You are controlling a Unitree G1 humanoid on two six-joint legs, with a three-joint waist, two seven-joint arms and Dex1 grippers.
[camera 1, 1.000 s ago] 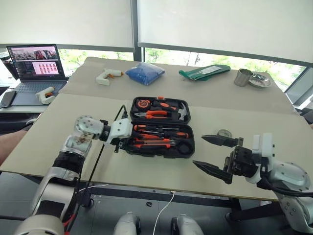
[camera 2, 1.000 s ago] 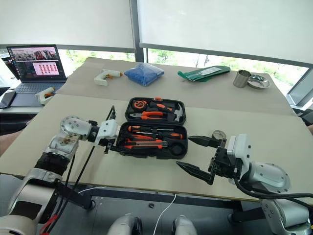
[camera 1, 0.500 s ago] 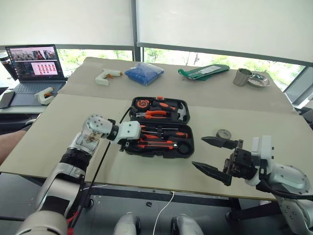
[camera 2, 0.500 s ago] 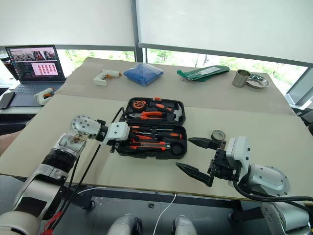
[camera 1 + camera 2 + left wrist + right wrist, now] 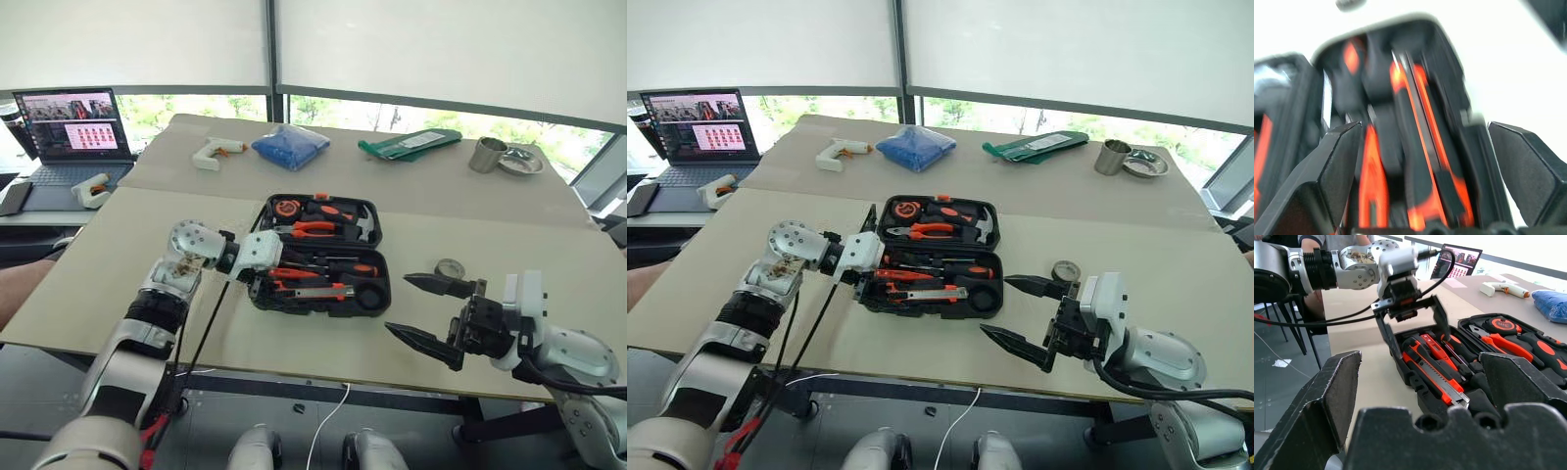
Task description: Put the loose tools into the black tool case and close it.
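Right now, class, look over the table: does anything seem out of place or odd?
Yes. A small round tape roll lies on the table, to the right of the open black tool case and apart from it. It looks odd because the orange-and-black tools already lie inside the case.

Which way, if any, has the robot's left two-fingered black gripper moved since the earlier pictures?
Yes: the left gripper has moved right and up over the left end of the black tool case, which stayed put.
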